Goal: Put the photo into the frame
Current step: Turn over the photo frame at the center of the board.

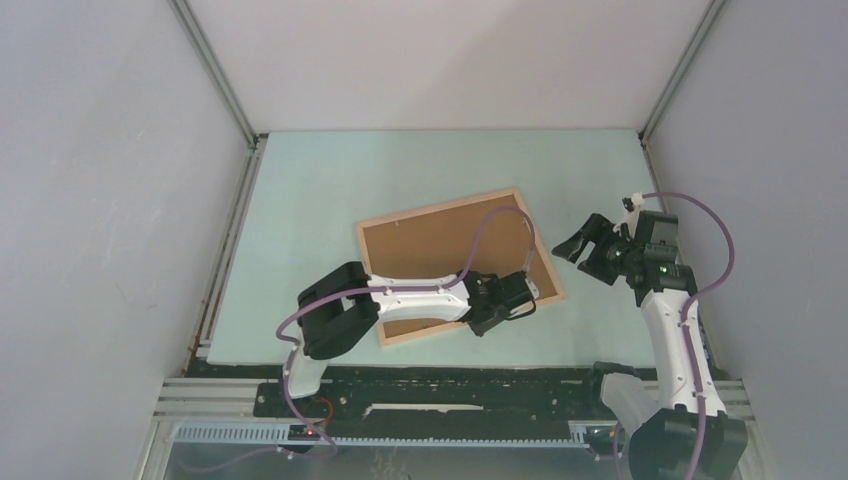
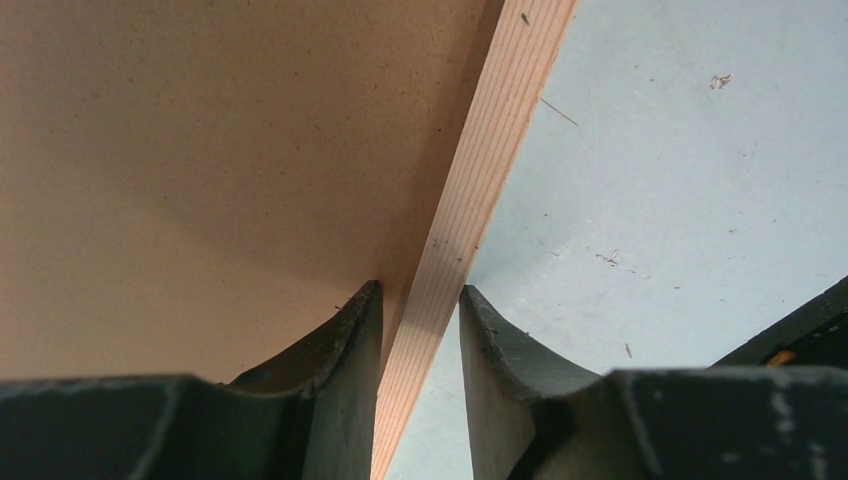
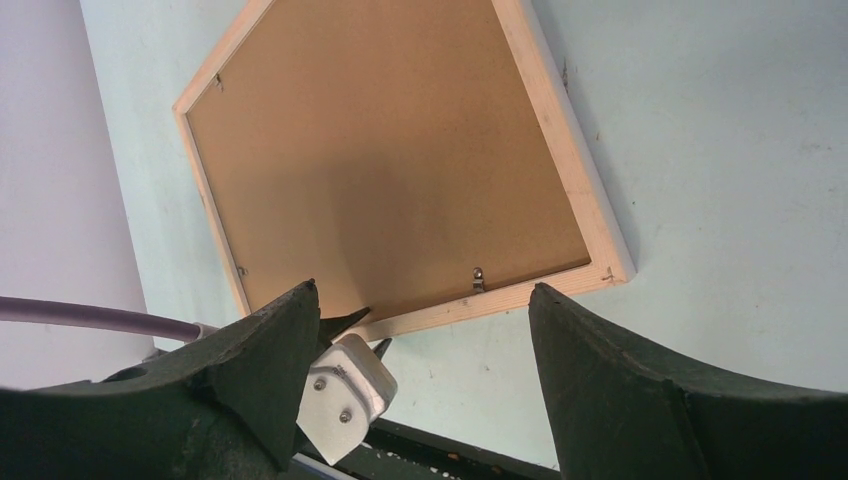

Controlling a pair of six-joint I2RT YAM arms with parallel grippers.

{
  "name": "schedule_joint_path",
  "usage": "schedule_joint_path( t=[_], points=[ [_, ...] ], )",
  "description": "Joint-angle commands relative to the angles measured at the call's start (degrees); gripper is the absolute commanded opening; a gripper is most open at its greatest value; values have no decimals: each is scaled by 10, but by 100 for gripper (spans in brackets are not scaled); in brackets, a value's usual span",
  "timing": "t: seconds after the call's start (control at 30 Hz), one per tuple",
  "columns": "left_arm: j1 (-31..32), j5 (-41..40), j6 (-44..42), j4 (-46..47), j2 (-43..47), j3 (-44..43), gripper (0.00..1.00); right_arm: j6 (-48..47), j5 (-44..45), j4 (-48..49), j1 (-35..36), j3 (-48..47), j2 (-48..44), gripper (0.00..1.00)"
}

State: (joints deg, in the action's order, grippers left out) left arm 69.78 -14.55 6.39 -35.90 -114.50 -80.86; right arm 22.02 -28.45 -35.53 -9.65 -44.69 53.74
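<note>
Left wrist view showed the left gripper [image 2: 420, 292] closing on the near rail of the frame [image 2: 500, 130]. One finger sat inside against the brown backing of the photo [image 2: 200, 150], the other outside over the table [image 2: 680, 180]. The photo lay face down within the frame. Any shift probably wanted a low, square, slow pull, so the backing stayed seated. The right gripper [image 1: 590, 245] hung empty, jaws wide, near the frame's right corner. Beyond, there was open table up to the back wall [image 1: 450, 60].
</note>
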Motion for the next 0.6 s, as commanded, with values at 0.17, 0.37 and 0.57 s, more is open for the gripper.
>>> schedule_joint_path(
  t=[0.17,0.37,0.57],
  points=[
    [-2,-19,-10,33,-2,-1,10,-1,29,7,-12,-1,-3,84],
    [-2,-47,-27,27,106,10,0,27,142,-29,-17,-35,-2,84],
    [-2,-72,-47,-38,147,-37,0,66,120,-29,-26,-44,28,89]
  ],
)
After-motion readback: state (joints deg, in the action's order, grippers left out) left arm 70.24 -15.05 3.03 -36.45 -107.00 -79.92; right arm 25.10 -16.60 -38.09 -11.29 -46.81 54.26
